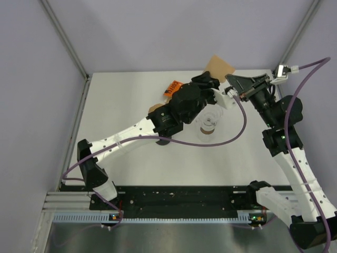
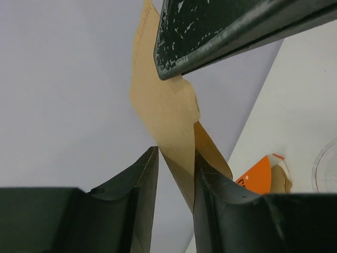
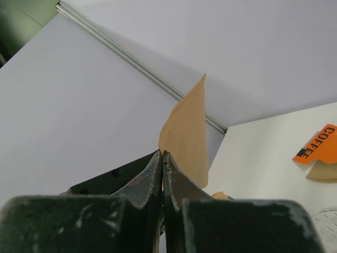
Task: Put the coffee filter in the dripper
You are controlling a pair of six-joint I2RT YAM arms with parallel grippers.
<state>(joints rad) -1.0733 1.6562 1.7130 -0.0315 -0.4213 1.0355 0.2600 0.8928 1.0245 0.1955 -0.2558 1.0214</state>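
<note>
Right gripper [image 3: 162,153] pinches the coffee filter [image 3: 184,126]; left gripper [image 2: 176,153], spread, straddles its edge, seemingly to open it. Next: lower to dripper [image 1: 209,126], six o'clock.

Orange card label w/ black "COFFEE" print [image 1: 171,87] lies on tan paper stack [image 3: 322,173], far part of white counter [image 1: 121,116]; pale lilac walls [image 1: 158,31] & aluminium corner strip [image 1: 63,36] behind

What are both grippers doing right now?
Left gripper: open, filter between its fingers, not clamped.
Right gripper: shut on the filter.
</note>
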